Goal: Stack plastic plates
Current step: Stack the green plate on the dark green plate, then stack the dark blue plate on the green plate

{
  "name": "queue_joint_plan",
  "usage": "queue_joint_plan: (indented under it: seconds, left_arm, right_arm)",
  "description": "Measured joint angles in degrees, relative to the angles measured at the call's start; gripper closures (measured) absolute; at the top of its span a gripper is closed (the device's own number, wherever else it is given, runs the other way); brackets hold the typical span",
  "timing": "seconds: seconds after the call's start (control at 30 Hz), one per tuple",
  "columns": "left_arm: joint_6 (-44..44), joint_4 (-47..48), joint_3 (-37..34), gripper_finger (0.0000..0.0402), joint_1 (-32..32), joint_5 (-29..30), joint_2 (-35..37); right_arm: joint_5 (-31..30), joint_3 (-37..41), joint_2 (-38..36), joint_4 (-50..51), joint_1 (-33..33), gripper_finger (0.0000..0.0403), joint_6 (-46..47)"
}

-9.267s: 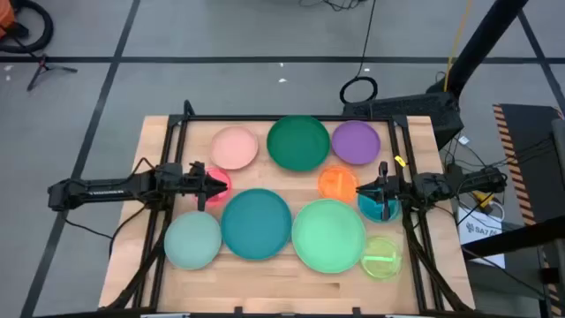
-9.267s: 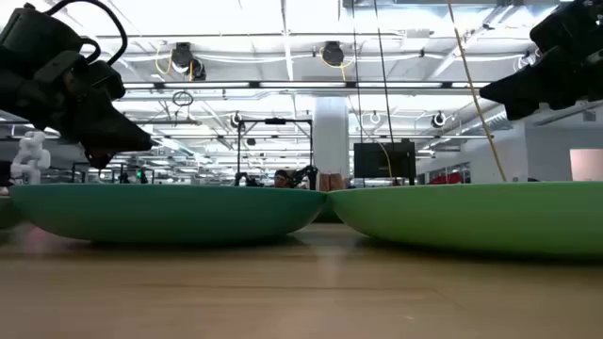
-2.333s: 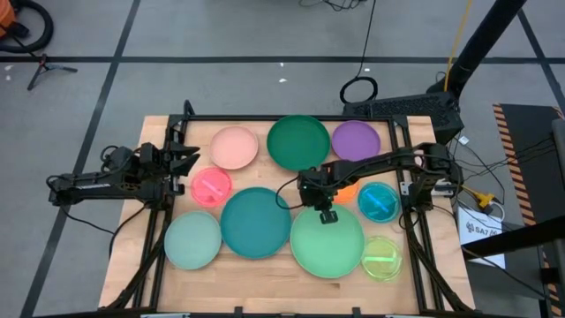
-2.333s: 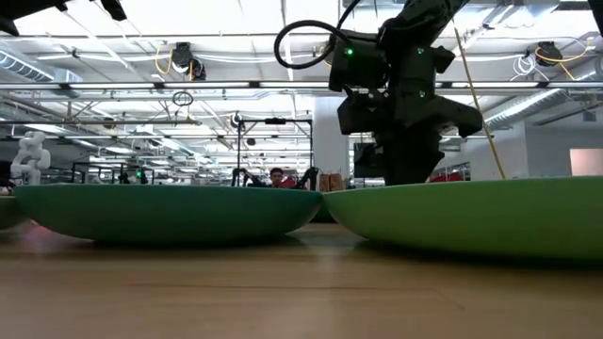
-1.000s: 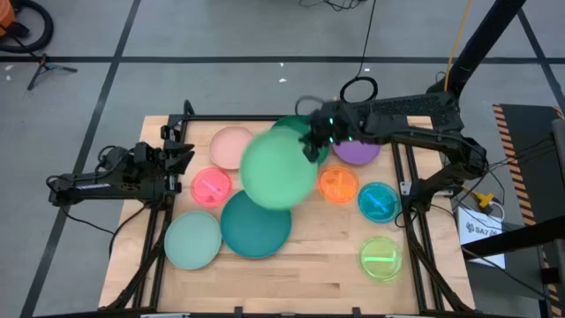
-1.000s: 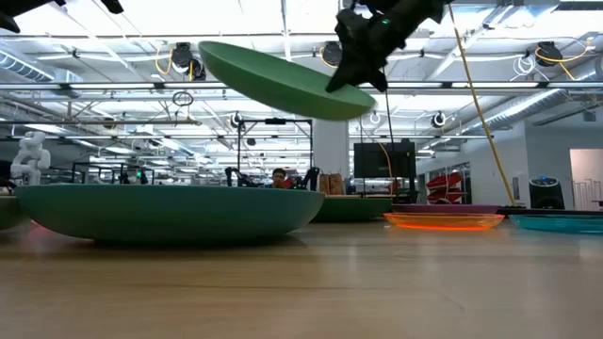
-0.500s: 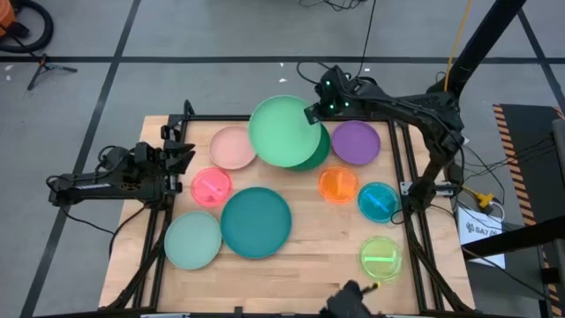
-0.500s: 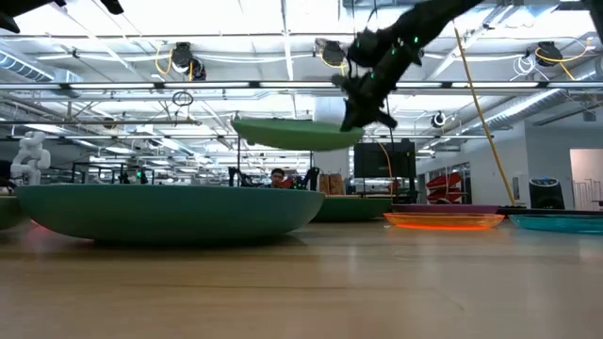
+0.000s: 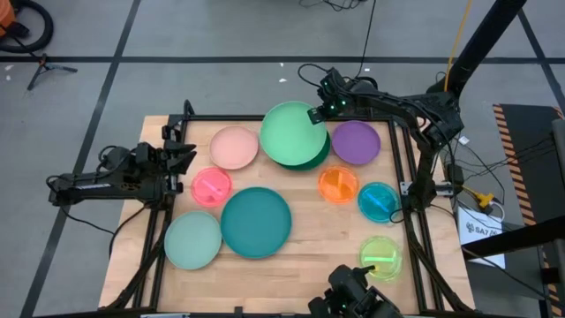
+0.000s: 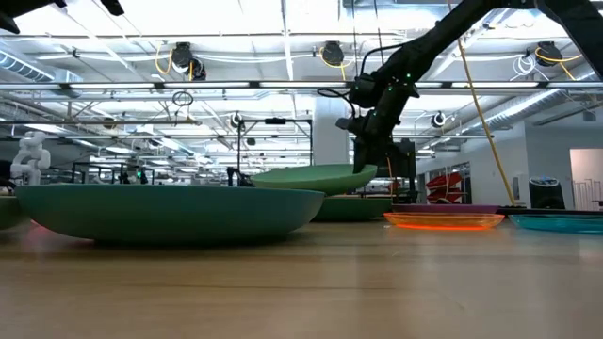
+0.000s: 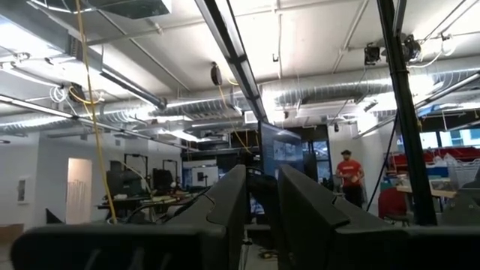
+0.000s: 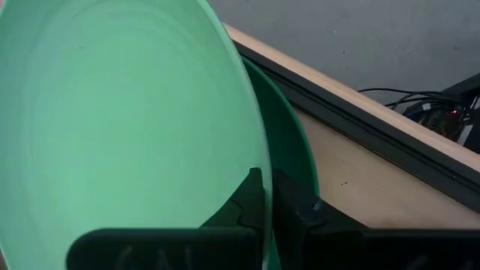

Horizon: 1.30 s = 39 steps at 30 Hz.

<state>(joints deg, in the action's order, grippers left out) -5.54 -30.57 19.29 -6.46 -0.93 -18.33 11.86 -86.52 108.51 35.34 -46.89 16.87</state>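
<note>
Pinching the mint plate (image 9: 293,132) rim, right gripper (image 9: 316,115) holds it near-level over dark green plate (image 9: 315,155)

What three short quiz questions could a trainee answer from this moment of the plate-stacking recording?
1. True or false: the right gripper is shut on the rim of the mint green plate.
2. Which plate lies under the mint green plate? A) purple plate B) dark green plate C) teal plate
3. Where is the left gripper, and does it hold anything?

Key
1. True.
2. B; its edge shows past the mint one's rim.
3. At the table's left edge, near the pale pink plate; it holds nothing that the pictures show.
</note>
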Motion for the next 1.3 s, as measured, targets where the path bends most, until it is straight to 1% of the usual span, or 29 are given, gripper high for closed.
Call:
queue_joint_plan:
  seconds: [0.1,0.2,0.43,0.6,0.7,0.83,0.97,1.07,1.2,1.3]
  left_arm:
    - [-0.1,0.0,0.0,0.0314,0.0,0.0,0.0]
    - [-0.2,0.0,0.0,0.0314,0.0,0.0,0.0]
    - [0.2,0.2,0.0,0.0314,0.0,0.0,0.0]
    - [0.3,0.5,0.0,0.0314,0.0,0.0,0.0]
    - [0.9,0.8,0.0,0.0314,0.0,0.0,0.0]
    - [1.9,0.8,0.0,0.0314,0.0,0.0,0.0]
    - [3.3,1.6,0.0,0.0314,0.0,0.0,-0.9]
    - [3.2,2.6,0.0,0.0314,0.1,0.0,-2.6]
    - [3.1,3.1,0.3,0.0314,0.0,0.1,-6.3]
    - [4.9,7.6,3.2,0.0314,0.1,1.2,-10.3]
  right_arm:
    - [-0.2,0.0,0.6,0.1,0.0,0.0396,-1.6]
    - [-0.2,0.0,0.7,0.1,0.0,0.0385,-1.7]
    - [-0.2,0.0,0.7,0.9,0.0,0.0322,-1.5]
    - [-4.2,0.0,0.7,2.1,-0.1,0.0275,-2.4]
    - [-4.3,0.0,0.7,3.0,-0.4,0.0255,-3.0]
    - [-4.3,0.0,0.1,4.8,-0.4,0.0241,-4.0]
    - [-4.2,0.0,-2.7,7.5,0.2,0.0239,-5.9]
    - [-4.2,0.0,-6.1,9.3,1.9,0.0239,-8.7]
    - [-4.2,0.4,-11.5,9.6,6.2,0.0239,-12.1]
    - [-4.2,3.2,-16.4,6.8,10.5,0.0239,-14.2]
